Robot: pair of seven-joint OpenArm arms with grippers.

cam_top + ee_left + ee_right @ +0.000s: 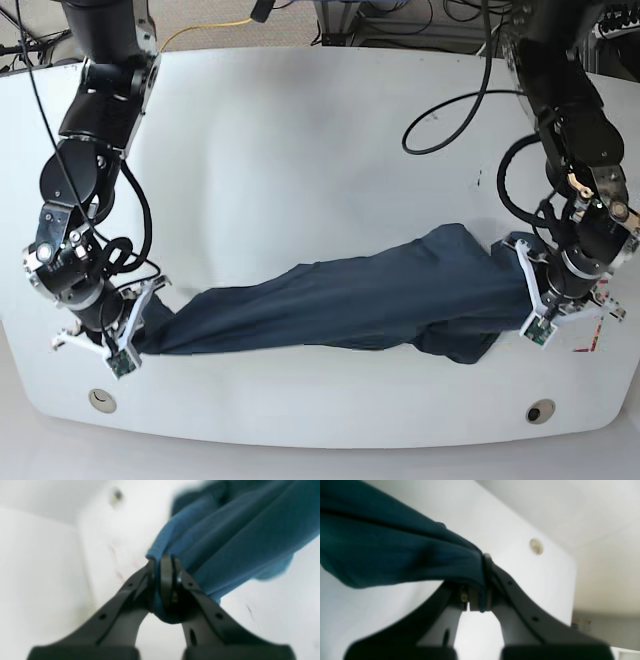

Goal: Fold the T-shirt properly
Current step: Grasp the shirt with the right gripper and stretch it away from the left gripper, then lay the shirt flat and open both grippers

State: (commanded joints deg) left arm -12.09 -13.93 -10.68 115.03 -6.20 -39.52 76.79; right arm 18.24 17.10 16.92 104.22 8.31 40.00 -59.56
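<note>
Cloth fills the upper right of the left wrist view: the T-shirt (pixel 225 542), blue and blurred here, runs in long folds down to the left gripper (pixel 166 580), whose dark jaws are pressed together on a bunched edge of the fabric, a fold of it bulging out below the tips, all above the white bench (pixel 275 610). Over to the right wrist view now: the right gripper (pixel 483 590) has its jaws pinched on another gathered end of the T-shirt (pixel 395 557), the cloth sweeping away up and to the left in a thick dark roll, and a small round hole (pixel 536 546) shows in the white bench (pixel 507 525) beyond. And the base view pulls it together: the T-shirt (pixel 350 305) lies stretched as a long rumpled band across the near part of the bench (pixel 320 150), held at both ends (right gripper (pixel 128 325) on this view's left, left gripper (pixel 535 300) on its right), the wider, looser bundle of cloth sitting toward the left gripper's end. Black cables (pixel 450 105) loop over the far side of the bench.
</note>
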